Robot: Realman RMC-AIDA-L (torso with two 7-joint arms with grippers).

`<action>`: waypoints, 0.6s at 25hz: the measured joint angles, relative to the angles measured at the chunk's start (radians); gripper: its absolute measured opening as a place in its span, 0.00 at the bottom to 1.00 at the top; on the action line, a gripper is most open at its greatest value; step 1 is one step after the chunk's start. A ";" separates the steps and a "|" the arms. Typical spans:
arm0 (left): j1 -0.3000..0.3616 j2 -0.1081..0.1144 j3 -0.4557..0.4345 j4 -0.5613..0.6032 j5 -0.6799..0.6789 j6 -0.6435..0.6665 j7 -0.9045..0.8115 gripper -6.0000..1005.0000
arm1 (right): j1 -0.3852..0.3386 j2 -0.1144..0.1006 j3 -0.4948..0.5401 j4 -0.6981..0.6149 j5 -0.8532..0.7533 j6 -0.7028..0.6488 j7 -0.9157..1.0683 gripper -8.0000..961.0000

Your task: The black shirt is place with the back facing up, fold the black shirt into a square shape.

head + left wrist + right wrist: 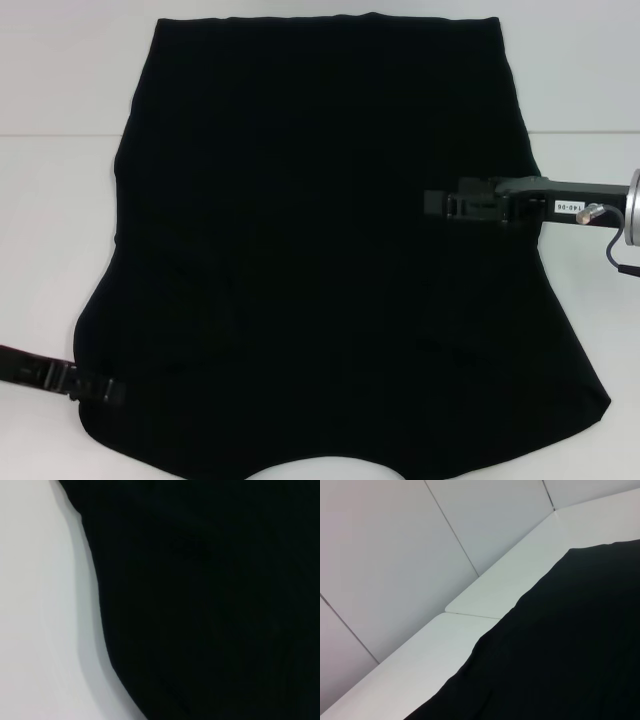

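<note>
From the head you see the shirt (pixel 320 250) flat on the white worktop (pixel 60 200), left claw (pixel 100 388) at its near-left edge, right claw (pixel 440 203) over its right side, label unreadable, grips untellable; both wrists show shirt on worktop.

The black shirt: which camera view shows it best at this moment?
The head view. It shows nearly the whole black shirt spread on the white table, with the right claw over it and the left claw at its near-left edge. Each wrist view shows only part of the shirt's edge against the table.
</note>
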 joint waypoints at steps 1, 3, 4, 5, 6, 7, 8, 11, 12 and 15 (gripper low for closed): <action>-0.001 0.002 0.000 -0.001 0.001 -0.004 0.000 0.88 | 0.000 0.000 0.000 -0.001 0.002 -0.002 0.000 0.98; -0.004 0.006 0.000 -0.008 0.005 -0.020 -0.004 0.88 | -0.001 0.000 0.000 -0.003 0.008 -0.005 0.000 0.98; -0.005 0.008 0.000 -0.012 0.008 -0.032 -0.007 0.83 | -0.001 -0.001 0.000 -0.004 0.009 -0.006 0.000 0.98; -0.006 0.008 0.002 -0.014 0.010 -0.039 -0.009 0.79 | -0.002 -0.001 0.000 -0.005 0.010 -0.008 0.000 0.98; -0.006 0.007 0.005 -0.014 0.014 -0.050 -0.010 0.75 | -0.002 -0.001 0.000 -0.006 0.011 -0.009 0.000 0.98; -0.006 0.006 0.008 -0.014 0.018 -0.058 -0.011 0.71 | -0.002 -0.001 0.000 -0.007 0.011 -0.010 0.000 0.98; -0.005 0.005 0.012 -0.014 0.021 -0.064 -0.012 0.67 | -0.003 -0.002 0.000 -0.007 0.012 -0.011 -0.001 0.98; -0.003 0.004 0.021 -0.014 0.024 -0.071 -0.013 0.57 | -0.009 -0.003 0.000 -0.008 0.024 -0.012 -0.001 0.98; -0.003 0.003 0.023 -0.014 0.029 -0.071 -0.013 0.53 | -0.011 -0.003 0.000 -0.008 0.029 -0.013 -0.001 0.98; -0.003 0.003 0.026 -0.015 0.043 -0.072 -0.014 0.42 | -0.015 -0.005 0.000 -0.009 0.035 -0.021 -0.001 0.98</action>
